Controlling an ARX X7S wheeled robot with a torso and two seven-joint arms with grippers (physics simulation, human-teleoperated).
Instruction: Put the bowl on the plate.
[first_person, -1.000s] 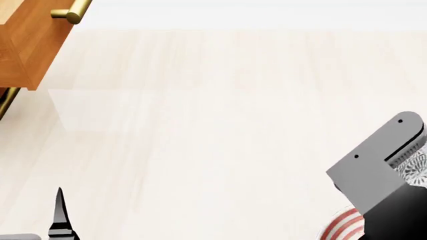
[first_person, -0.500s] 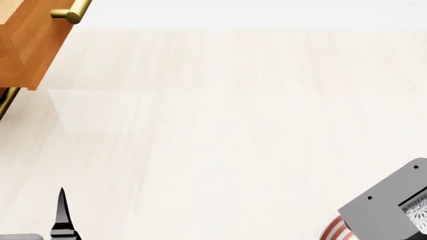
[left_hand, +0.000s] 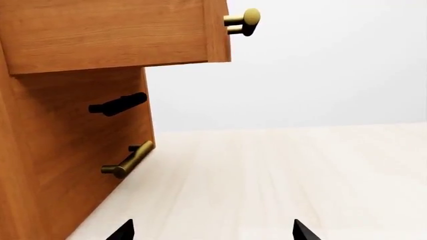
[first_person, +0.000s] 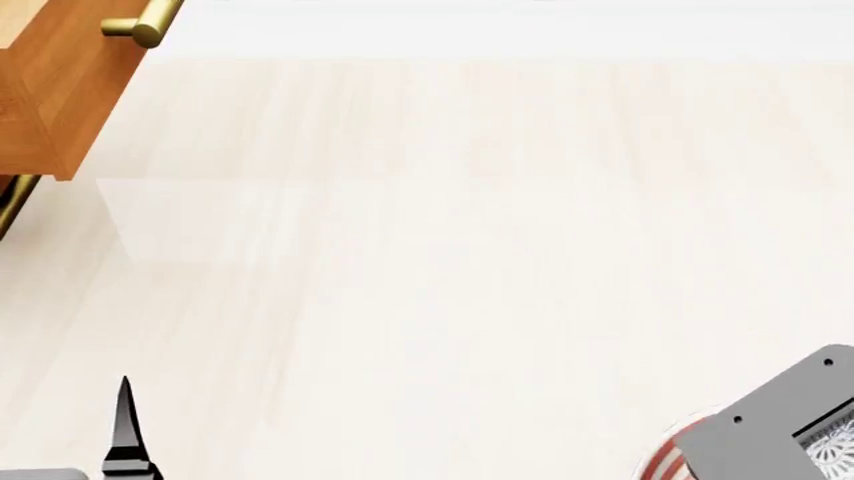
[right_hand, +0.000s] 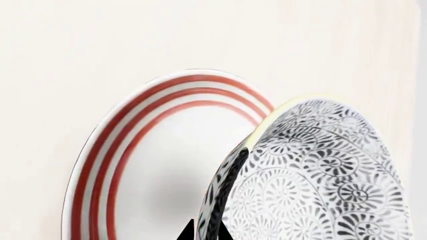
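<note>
The bowl (right_hand: 320, 180), white with a dense grey floral pattern, hangs tilted over the plate (right_hand: 153, 165), a flat white plate with red rings lying on the pale table. My right gripper (right_hand: 205, 231) is shut on the bowl's rim, one black fingertip on each side of the wall. The head view shows only a sliver of the bowl (first_person: 835, 445) and of the plate's red rim (first_person: 663, 458), both behind my right arm's grey wrist block (first_person: 781, 425). My left gripper (left_hand: 213, 232) is open over bare table, with nothing between its fingers.
A wooden cabinet (left_hand: 67, 150) stands at the table's far left, with brass handles (left_hand: 127, 160) and a pulled-out drawer (first_person: 54, 90). A black finger (first_person: 124, 430) of my left gripper shows at the head view's lower left. Pale tabletop (first_person: 441, 260) fills the middle.
My right arm has carried the bowl down toward the plate at the head view's lower right, with most of that motion in the earlier half second. The left arm has stayed put.
</note>
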